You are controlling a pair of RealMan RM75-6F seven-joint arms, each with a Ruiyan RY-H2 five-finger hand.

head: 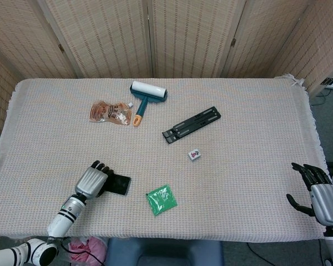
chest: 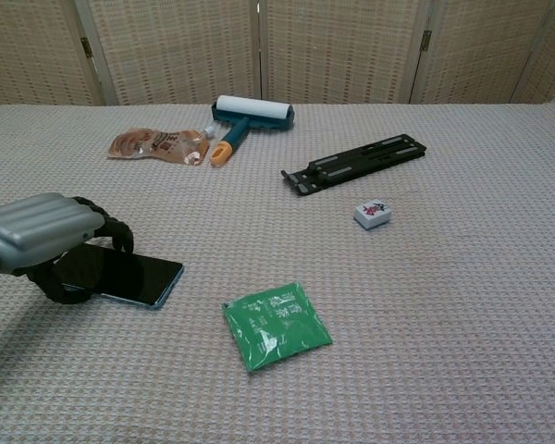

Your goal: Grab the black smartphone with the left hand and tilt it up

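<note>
The black smartphone (head: 120, 184) (chest: 134, 275) lies near the table's front left, its screen facing up. My left hand (head: 94, 180) (chest: 42, 236) covers the phone's left end. Its fingers curl over the far edge and the thumb sits against the near edge, so it grips the phone. The phone's right end still looks flat on the cloth. My right hand (head: 321, 195) hangs off the table's front right corner with fingers spread and holds nothing. It shows only in the head view.
A green packet (head: 161, 199) (chest: 276, 326) lies just right of the phone. Farther back are a small white tile (head: 195, 154), a black folding stand (head: 191, 124), a lint roller (head: 147, 94) and a snack pouch (head: 109, 112). The front table edge is close behind my left wrist.
</note>
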